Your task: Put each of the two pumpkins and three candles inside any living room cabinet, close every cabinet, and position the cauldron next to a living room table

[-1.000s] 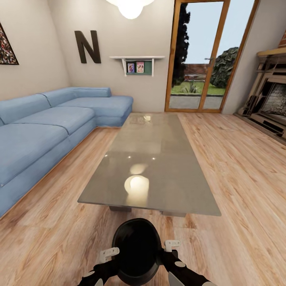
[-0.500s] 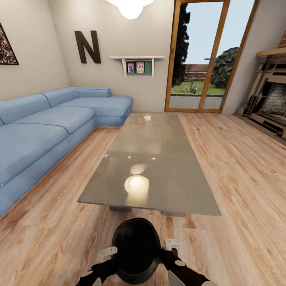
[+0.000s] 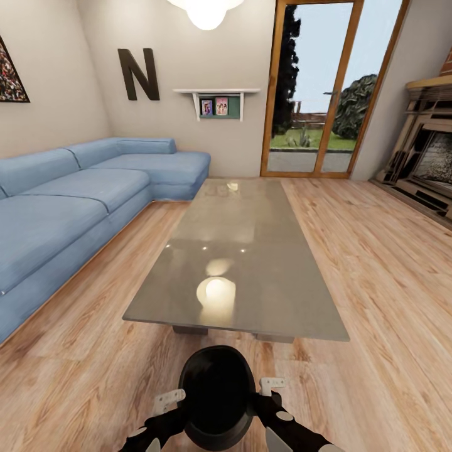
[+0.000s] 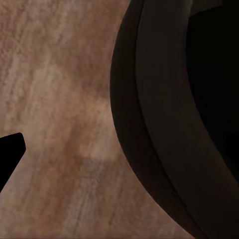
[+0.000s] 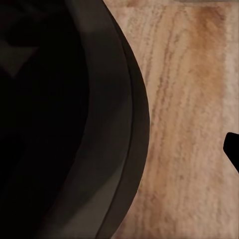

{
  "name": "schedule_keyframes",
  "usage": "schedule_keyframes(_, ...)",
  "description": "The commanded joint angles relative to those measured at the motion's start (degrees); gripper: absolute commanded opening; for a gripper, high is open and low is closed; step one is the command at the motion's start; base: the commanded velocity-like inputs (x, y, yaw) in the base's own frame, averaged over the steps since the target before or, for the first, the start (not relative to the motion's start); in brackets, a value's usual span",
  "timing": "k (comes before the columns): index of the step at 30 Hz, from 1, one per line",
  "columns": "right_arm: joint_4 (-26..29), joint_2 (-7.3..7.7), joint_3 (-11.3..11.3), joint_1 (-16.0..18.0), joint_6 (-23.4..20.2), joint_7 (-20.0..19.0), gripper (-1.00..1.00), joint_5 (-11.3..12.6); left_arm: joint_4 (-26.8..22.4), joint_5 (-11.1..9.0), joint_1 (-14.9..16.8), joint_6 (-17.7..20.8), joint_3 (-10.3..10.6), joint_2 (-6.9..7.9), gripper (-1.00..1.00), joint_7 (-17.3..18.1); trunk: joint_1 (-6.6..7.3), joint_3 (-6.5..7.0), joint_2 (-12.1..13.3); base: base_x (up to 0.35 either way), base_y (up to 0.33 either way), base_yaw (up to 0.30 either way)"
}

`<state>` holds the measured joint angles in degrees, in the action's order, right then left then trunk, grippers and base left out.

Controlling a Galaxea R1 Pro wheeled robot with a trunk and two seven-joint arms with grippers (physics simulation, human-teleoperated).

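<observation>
The black cauldron (image 3: 216, 395) sits low in the head view, just in front of the near short end of the long glossy grey-brown table (image 3: 242, 251). My left gripper (image 3: 181, 402) and right gripper (image 3: 262, 389) flank its rim. In the left wrist view one dark fingertip (image 4: 10, 154) stands well off the cauldron's wall (image 4: 159, 124), with bare floor between. The right wrist view shows the same: a fingertip (image 5: 233, 149) apart from the wall (image 5: 94, 129). The inner fingers are lost in the dark mouth. Pumpkins, candles and cabinet are out of view.
A blue corner sofa (image 3: 75, 201) runs along the left side. An ornate fireplace (image 3: 430, 157) stands at the far right. Glass doors (image 3: 314, 94) are in the back wall. Wooden floor (image 3: 389, 263) lies open between the table and the fireplace.
The cauldron has sunk very slightly in the picture, and the left gripper's white finger has shifted a little outward. Nothing else has moved.
</observation>
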<state>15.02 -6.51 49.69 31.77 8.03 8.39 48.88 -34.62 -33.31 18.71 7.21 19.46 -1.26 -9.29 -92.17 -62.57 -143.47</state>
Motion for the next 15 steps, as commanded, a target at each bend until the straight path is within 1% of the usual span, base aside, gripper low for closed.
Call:
schedule_keyframes(1, 0.01, 0.01, 0.49, 0.05, 0.23, 0.28, 1.0, 0.51, -0.09, -0.58, 0.03, 0.18, 0.29, 0.03, 1.0, -0.55, 0.01, -0.05, -0.02, 0.0, 0.0, 0.0)
schedule_keyframes(2, 0.01, 0.01, 0.49, 0.05, 0.23, 0.29, 1.0, 0.52, -0.09, -0.6, 0.02, 0.21, 0.27, 0.0, 1.0, -0.56, 0.01, -0.05, -0.02, 0.0, 0.0, 0.0)
schedule_keyframes(12, 0.01, 0.01, 0.49, 0.05, 0.23, 0.31, 1.0, 0.52, -0.1, -1.72, 0.02, 0.51, 0.2, -0.01, 1.0, -0.72, 0.27, 2.16, 0.11, 0.0, 0.0, 0.0)
schedule_keyframes(13, 0.01, 0.01, 0.49, 0.05, 0.23, 0.31, 1.0, 0.52, -0.1, -1.73, 0.02, 0.54, -0.07, -0.01, 1.0, -0.74, 0.29, 2.38, 0.13, 0.0, 0.0, 0.0)
schedule_keyframes(15, 0.01, 0.01, 0.49, 0.05, 0.23, 0.31, 1.0, 0.52, -0.1, -1.75, 0.02, 0.63, -1.32, -0.01, 1.0, -0.59, 0.35, 2.83, 0.15, 0.0, 0.0, 0.0)
